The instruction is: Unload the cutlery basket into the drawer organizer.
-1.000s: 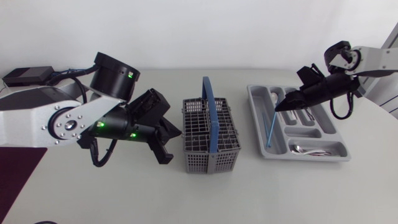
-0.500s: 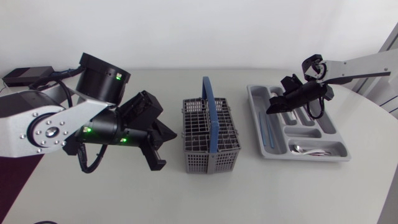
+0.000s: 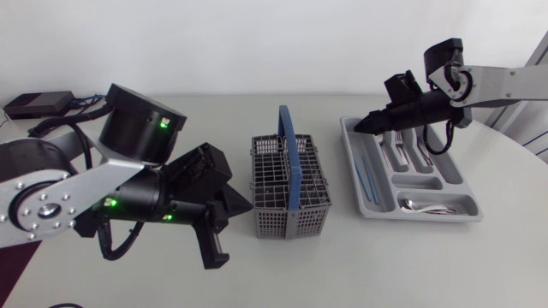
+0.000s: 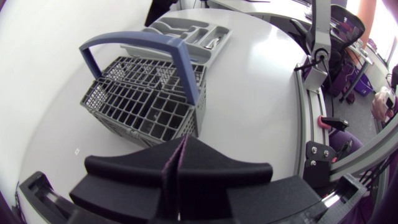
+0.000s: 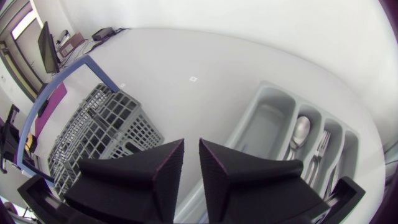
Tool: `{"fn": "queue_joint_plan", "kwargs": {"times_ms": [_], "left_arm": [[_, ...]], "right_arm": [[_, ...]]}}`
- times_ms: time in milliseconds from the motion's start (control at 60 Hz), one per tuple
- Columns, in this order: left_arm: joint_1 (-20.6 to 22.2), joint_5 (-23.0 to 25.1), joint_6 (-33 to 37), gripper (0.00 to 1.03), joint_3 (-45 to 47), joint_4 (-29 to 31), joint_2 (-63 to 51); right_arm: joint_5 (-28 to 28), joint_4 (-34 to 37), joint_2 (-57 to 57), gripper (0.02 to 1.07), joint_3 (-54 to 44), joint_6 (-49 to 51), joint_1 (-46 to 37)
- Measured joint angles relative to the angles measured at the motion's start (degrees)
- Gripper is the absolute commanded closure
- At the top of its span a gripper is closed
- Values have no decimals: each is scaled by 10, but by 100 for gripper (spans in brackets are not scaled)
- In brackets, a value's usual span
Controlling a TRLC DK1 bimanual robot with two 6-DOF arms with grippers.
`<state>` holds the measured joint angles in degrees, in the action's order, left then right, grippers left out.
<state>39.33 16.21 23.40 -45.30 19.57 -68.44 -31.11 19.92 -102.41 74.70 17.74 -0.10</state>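
The grey cutlery basket [image 3: 289, 190] with a blue handle [image 3: 288, 150] stands mid-table; no cutlery shows in it [image 4: 143, 106]. Right of it lies the grey drawer organizer [image 3: 445, 216]. Two thin blue sticks rest in its leftmost long slot, with spoons [image 5: 300, 130] and forks [image 5: 320, 146] in other slots. My right gripper [image 3: 364, 127] hovers over the organizer's far left corner, fingers slightly apart with nothing between them [image 5: 191, 163]. My left gripper [image 3: 228, 224] is left of the basket, shut and empty [image 4: 180, 163], with the basket just ahead of it.
A black box [image 3: 34, 104] with cables sits at the far left of the table. A dark purple mat [image 3: 17, 235] lies at the left front. Bare tabletop lies in front of the basket and the organizer.
The blue stick that my right gripper held upright now lies in the organizer's left slot. The right gripper rose toward the far side and its fingers parted. My left arm shifted frontward.
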Motion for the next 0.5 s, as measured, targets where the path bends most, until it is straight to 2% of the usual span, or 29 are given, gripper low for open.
{"fn": "queue_joint_plan", "kwargs": {"times_ms": [117,200,267,500], "left_arm": [[37,0,7,89,10,10,9],[65,0,9,89,20,11,6],[82,0,12,89,23,12,-8],[92,0,24,89,30,-9,-85]], "right_arm": [[-5,-23,-3,86,-1,-10,34],[-8,-24,-22,92,12,-20,56],[-8,-26,-52,93,37,-29,69],[-22,-25,-146,93,142,-55,84]]}}
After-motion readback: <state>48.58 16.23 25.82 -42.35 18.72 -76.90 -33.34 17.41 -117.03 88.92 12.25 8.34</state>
